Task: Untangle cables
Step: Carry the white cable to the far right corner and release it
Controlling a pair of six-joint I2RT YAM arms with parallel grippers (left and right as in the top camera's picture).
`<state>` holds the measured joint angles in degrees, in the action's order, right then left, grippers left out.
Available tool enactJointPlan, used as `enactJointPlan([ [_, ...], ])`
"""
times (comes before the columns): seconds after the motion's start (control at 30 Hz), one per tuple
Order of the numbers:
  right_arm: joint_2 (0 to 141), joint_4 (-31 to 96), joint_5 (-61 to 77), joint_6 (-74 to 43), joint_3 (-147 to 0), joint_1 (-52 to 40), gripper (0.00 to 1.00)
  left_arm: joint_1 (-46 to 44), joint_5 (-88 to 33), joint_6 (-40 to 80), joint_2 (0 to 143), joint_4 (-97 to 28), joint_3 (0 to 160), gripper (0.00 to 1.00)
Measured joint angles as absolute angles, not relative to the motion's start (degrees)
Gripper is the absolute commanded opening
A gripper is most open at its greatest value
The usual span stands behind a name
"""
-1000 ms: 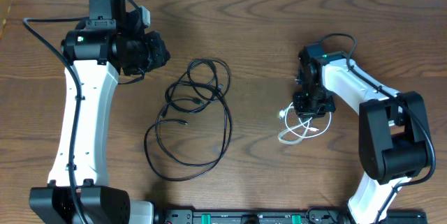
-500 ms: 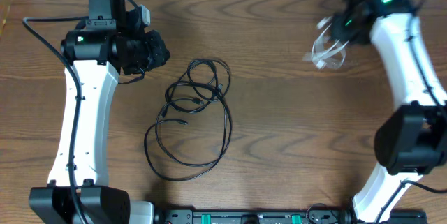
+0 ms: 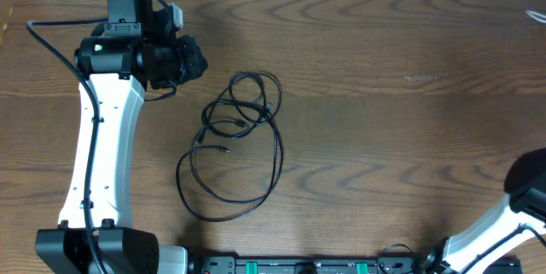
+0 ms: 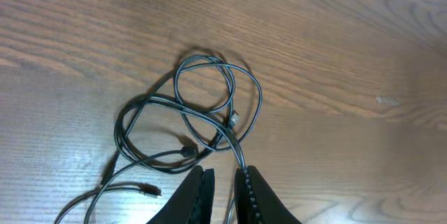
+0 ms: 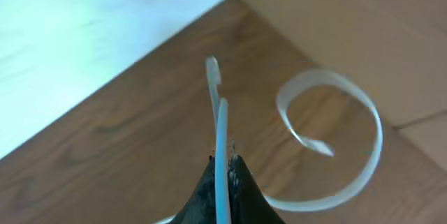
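So, right gripper (image 5: 222,162) first: the jaws are pressed together on the white cable (image 5: 222,123). It comes straight out from between the tips, then curls off to one side in a loose, floppy loop that seems to be up off the table (image 5: 105,147). It looks near weightless with no stiffness, so a pinch on the cord itself should hold. I'd just expect the free end to swing.

The left gripper (image 4: 223,172) has its jaws barely apart, just a narrow slit with nothing in them, hovering over the wood. Right ahead of its tips lie the two black cables (image 4: 188,119), looped over each other in a flat heap with small plug ends showing near the middle. They're thin, limp and probably a bit slick, so tugging one loop will likely drag the other. My guess for the best grab is an outer strand or just behind a plug, not the crossing.
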<state>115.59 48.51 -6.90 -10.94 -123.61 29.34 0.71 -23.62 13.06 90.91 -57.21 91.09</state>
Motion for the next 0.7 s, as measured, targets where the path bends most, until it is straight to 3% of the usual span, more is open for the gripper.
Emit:
enactJointPlan([
  [0.23,125.49,39.0,-4.43,-10.83,-123.55,33.52,0.01,0.71,-23.64,13.08,90.91,-56.27,91.09,0.17],
  [0.6,128.16,8.8,-10.07,-14.13,-123.42,23.57,0.02,0.71,-23.62,13.08,90.91,-55.48,91.09,0.17],
  [0.7,130.85,6.28,-11.38,-14.5,-124.2,23.77,0.01,0.69,-23.62,13.08,90.91,-55.48,91.09,0.17],
])
